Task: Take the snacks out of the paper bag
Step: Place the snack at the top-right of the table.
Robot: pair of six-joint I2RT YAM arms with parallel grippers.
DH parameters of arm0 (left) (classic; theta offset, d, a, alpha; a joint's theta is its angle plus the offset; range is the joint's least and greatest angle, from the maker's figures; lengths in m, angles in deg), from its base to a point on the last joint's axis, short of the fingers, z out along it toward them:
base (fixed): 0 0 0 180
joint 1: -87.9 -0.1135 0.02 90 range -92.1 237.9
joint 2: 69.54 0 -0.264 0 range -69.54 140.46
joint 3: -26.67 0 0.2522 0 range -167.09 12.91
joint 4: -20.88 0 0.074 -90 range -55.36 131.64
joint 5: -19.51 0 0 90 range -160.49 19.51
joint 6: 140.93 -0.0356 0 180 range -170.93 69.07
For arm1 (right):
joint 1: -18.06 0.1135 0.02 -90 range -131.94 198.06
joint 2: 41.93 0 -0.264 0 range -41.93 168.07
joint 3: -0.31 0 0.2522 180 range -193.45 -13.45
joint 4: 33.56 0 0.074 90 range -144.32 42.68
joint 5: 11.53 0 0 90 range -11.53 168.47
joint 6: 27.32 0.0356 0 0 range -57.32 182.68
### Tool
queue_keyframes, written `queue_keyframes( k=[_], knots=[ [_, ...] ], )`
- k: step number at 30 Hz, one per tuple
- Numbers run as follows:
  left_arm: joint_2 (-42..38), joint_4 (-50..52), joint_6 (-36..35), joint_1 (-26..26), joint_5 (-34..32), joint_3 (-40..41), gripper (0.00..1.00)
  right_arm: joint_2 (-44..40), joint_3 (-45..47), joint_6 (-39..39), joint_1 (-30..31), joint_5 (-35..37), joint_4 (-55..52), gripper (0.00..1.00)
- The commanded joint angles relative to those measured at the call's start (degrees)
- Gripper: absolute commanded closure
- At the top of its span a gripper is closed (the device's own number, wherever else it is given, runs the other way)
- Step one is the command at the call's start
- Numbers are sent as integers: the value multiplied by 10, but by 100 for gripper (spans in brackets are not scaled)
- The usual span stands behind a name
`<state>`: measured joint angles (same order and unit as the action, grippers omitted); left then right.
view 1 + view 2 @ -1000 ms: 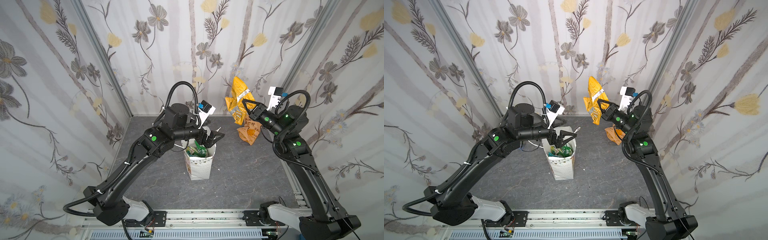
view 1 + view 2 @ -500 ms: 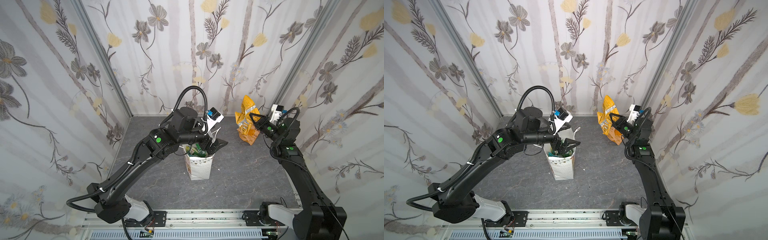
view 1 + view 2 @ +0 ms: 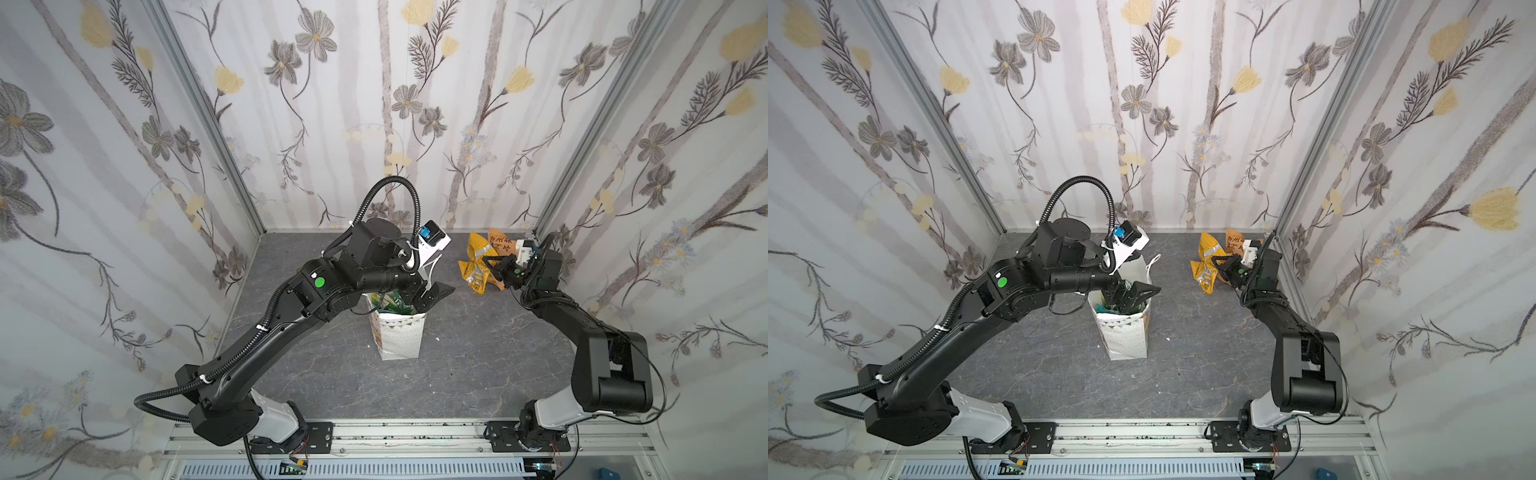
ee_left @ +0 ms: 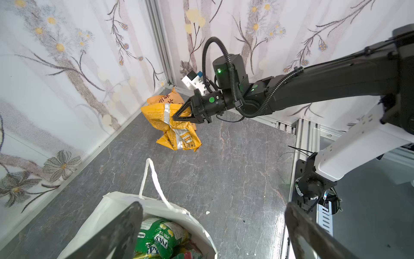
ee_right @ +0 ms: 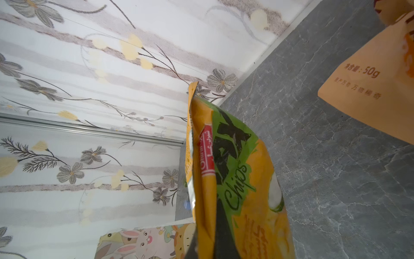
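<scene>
The white paper bag [image 3: 399,336] [image 3: 1127,336] stands upright mid-table, its mouth [image 4: 156,206] showing a green FOX'S snack [image 4: 161,240] among other snacks [image 3: 390,301]. My left gripper [image 3: 428,296] [image 3: 1136,296] [image 4: 212,205] hangs open at the bag's rim, one finger over the mouth and one outside it, holding nothing. At the back right corner my right gripper [image 3: 486,266] [image 3: 1214,264] [image 4: 174,117] is shut on an orange-yellow chips packet [image 3: 473,266] [image 4: 177,132] [image 5: 246,179]. The packet's lower end reaches the table.
A second orange packet [image 3: 500,245] [image 3: 1235,243] [image 4: 163,98] [image 5: 369,85] lies against the back right corner, just behind the held one. Flowered walls close in the back and both sides. A cartoon rabbit print [image 5: 143,244] shows on the side of the paper bag.
My right arm has come down from high up, bringing the orange-yellow packet to the table in the back right corner. My left gripper has shifted slightly right over the bag's rim, still open.
</scene>
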<state>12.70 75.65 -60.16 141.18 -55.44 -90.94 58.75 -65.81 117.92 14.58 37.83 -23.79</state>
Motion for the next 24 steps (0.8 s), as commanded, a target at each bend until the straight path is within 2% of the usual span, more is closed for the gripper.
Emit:
queue_keyframes(
  k=[1,10,14,17,24],
  knots=[
    [-4,4,-11,3,-17,2,0,52,-40,23,12,-22,72,100],
    [-14,6,-5,8,-33,20,0,210,-205,43,61,4,30,100],
    [-21,4,-6,9,-36,28,0,247,-271,-29,73,59,-85,100],
    [-24,-1,-9,9,-38,37,0,263,-290,-70,79,91,-136,98],
    [-23,-4,-10,9,-29,35,0,283,-287,-101,80,126,-178,89]
  ],
)
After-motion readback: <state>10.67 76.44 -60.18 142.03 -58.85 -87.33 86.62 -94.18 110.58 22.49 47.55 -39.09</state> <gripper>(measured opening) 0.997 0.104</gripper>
